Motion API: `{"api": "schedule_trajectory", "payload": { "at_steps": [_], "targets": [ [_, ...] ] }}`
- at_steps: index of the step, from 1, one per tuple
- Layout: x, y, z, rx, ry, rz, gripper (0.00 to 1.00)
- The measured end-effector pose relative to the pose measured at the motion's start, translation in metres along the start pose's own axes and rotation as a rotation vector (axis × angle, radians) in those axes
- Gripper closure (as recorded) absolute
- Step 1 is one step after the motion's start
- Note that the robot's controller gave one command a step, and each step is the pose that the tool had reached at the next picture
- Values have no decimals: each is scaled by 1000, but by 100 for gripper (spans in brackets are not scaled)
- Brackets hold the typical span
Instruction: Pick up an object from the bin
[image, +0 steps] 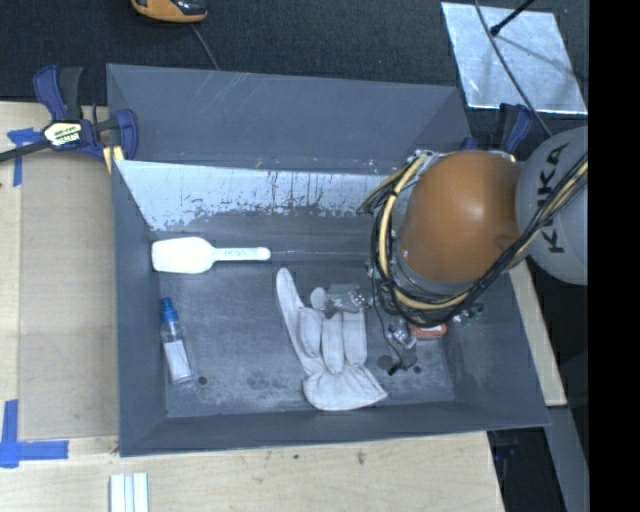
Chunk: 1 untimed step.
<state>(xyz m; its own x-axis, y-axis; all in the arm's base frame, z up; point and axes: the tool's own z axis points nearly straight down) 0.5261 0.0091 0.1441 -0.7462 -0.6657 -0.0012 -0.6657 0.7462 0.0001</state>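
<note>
Flanking white glove (325, 345), claw (402, 352) near wall (487, 350)

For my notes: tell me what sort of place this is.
Probably a robotics lab's picking rig: a robot arm reaches into a grey metal bin holding a white glove, a white scoop and a bottle.

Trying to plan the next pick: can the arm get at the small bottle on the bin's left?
Probably yes: the bottle lies alone with nothing over it, though the gripper is beyond the white glove.
</note>
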Motion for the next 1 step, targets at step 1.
{"api": "schedule_trajectory", "payload": {
  "at_steps": [1],
  "targets": [
    [6, 28, 39, 1, -2, -10, 0]
  ]
}}
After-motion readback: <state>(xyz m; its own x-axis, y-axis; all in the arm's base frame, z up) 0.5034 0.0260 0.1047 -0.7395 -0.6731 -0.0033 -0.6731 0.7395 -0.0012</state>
